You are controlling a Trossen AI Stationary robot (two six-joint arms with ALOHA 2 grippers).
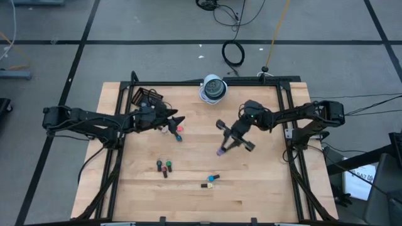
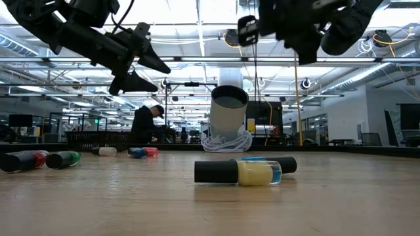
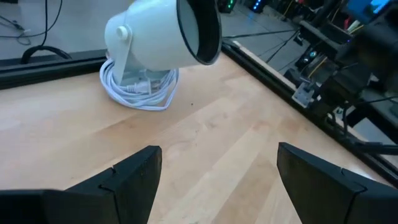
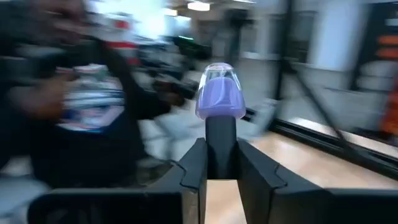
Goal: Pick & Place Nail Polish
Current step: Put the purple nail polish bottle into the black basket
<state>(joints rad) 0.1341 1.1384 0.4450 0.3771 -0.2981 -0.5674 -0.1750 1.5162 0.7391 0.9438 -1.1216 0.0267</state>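
Right wrist view, purple polish (image 4: 221, 99) btwn right hand (image 4: 221, 163) fingers

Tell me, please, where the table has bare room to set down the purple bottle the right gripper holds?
The right gripper holds the purple bottle. Bare wood lies along the table's right side and front-right corner. It is crowded around the pink bottle, the red and green bottles, and the yellow bottle.

centre boards (image 1: 201, 160) bare | obstacles: white lamp (image 1: 213, 88) rear, bottles (image 1: 164, 166) front
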